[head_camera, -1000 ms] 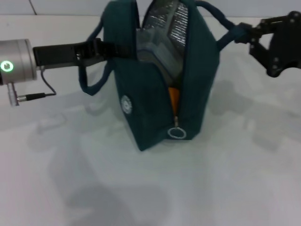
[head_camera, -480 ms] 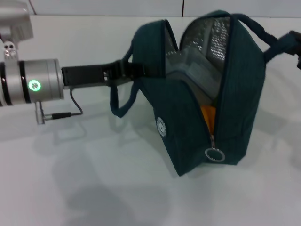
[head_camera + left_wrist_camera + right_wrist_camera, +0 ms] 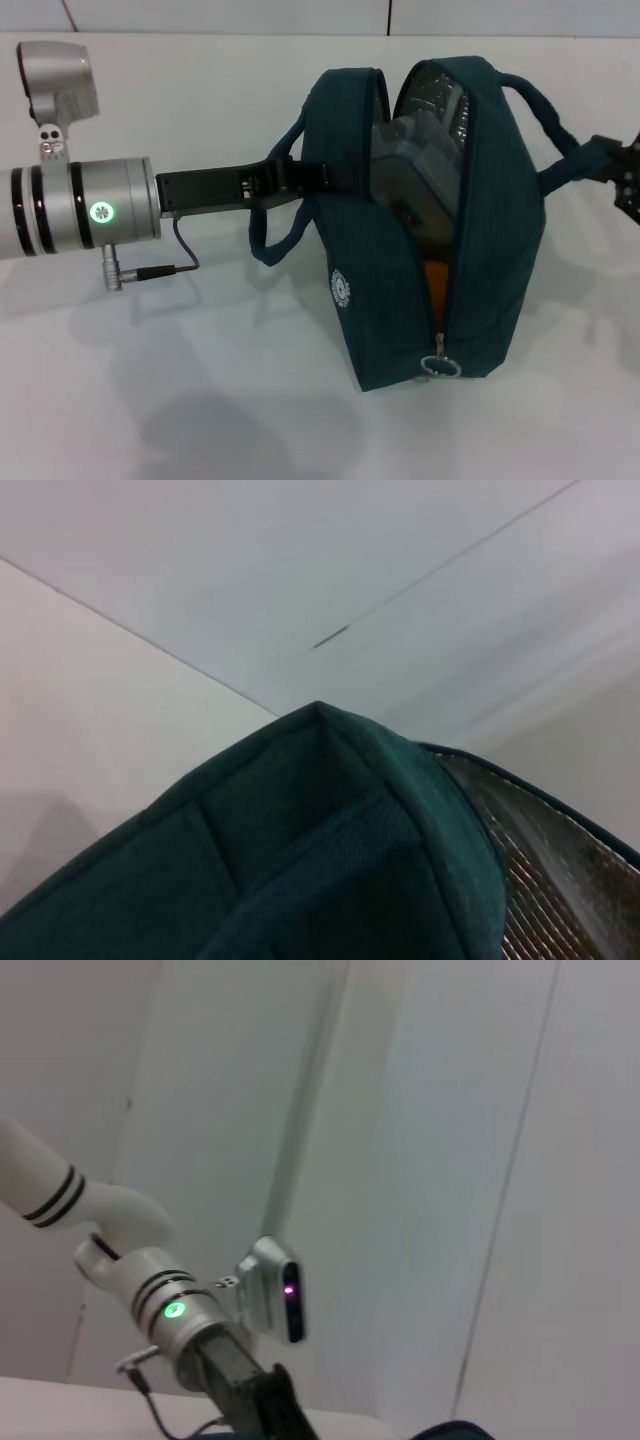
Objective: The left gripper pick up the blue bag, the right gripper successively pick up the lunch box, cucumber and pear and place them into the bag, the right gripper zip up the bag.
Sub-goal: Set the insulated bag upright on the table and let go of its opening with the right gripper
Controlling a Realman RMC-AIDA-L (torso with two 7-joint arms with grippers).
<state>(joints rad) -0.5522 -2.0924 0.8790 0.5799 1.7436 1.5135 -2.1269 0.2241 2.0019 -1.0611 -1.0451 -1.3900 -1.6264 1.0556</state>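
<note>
The blue bag (image 3: 400,270) stands upright on the white table (image 3: 200,400), dark teal fabric, its mouth gaping. Nearest on the bag, the ring zipper pull (image 3: 439,366) hangs at the foot of the open zip; left of it sits the round white logo (image 3: 342,287). Above the pull, an orange patch, the pear (image 3: 436,272), shows through the slit. Higher inside the bag lies the clear lunch box (image 3: 415,150). The left gripper (image 3: 325,177) pinches the bag's left upper wall. The right gripper (image 3: 625,165) grips the right handle (image 3: 560,165); its fingers are nearly shut.
</note>
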